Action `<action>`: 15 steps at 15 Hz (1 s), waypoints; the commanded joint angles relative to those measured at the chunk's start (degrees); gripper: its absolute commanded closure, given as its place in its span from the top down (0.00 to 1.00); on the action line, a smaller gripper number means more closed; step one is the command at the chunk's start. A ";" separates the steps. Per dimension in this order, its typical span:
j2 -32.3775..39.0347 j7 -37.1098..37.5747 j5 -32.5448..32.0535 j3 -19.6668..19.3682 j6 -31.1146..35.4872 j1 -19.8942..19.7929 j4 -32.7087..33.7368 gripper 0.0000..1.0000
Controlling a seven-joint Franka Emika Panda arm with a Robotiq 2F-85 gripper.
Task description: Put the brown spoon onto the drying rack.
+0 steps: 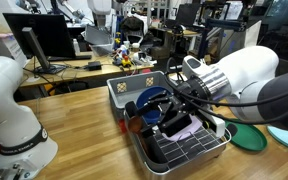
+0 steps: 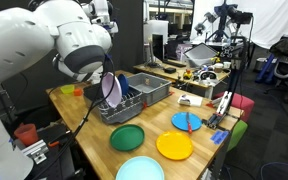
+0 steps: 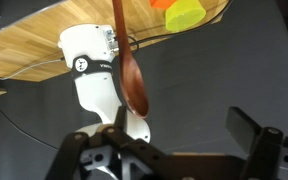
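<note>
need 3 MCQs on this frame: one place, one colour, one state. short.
1. Where is the green plate? A on the floor; B flat on the wooden table; C hung on a wall.
2. What colour is the spoon in the wrist view? A blue; B white; C reddish-brown.
3. How does the pale plate sit in the drying rack? A upright on edge; B flat, face down; C broken in pieces.

Key:
1 B: in an exterior view it lies flat on the wood beside the rack.
2 C: bowl and handle show reddish-brown.
3 A: it stands on edge among the wires.
</note>
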 commanded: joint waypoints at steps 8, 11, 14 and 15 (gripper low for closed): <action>5.24 -1.00 0.75 1.94 1.39 -0.62 -1.09 1.00; 10.97 -0.14 1.58 3.01 5.64 -1.37 -2.91 1.00; 18.06 0.77 3.51 3.26 11.80 -2.75 -5.87 1.00; 17.59 0.93 2.88 5.60 8.87 -5.84 -4.86 1.00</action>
